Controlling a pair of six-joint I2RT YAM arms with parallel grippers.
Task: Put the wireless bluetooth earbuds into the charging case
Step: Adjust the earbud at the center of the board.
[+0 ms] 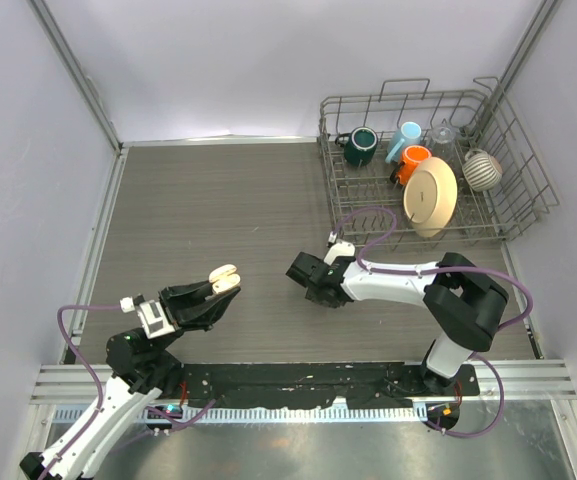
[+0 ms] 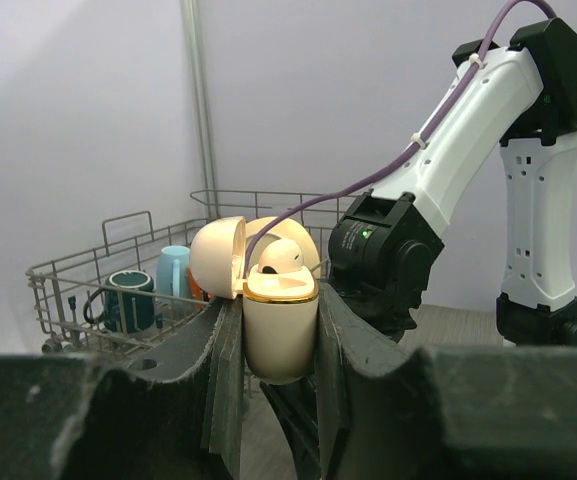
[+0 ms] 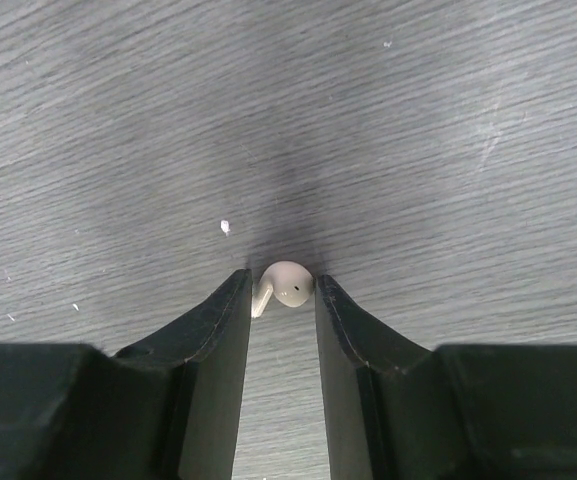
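Pinching an open charging case [image 2: 280,345] with one earbud [image 2: 280,257] seated inside, the left tool [image 2: 279,305] hangs raised — the right tool [image 3: 283,292] brackets a second earbud [image 3: 290,282] between its tips at the surface [image 3: 388,120], grip unclear.

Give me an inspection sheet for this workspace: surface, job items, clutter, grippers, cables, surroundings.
Surface: grey wood-grain table, a few white specks.
Job's things: cream charging case, lid open, one earbud seated; second earbud down at the table.
Clutter: dish rack at far right, holding crockery.
Grippers: left gripper shut on the charging case; right gripper narrow around the second earbud, grip unclear.
Cables: purple cables run along both arms in loose loops.
Surroundings: pale walls, metal frame rails, a dark beam at the front.
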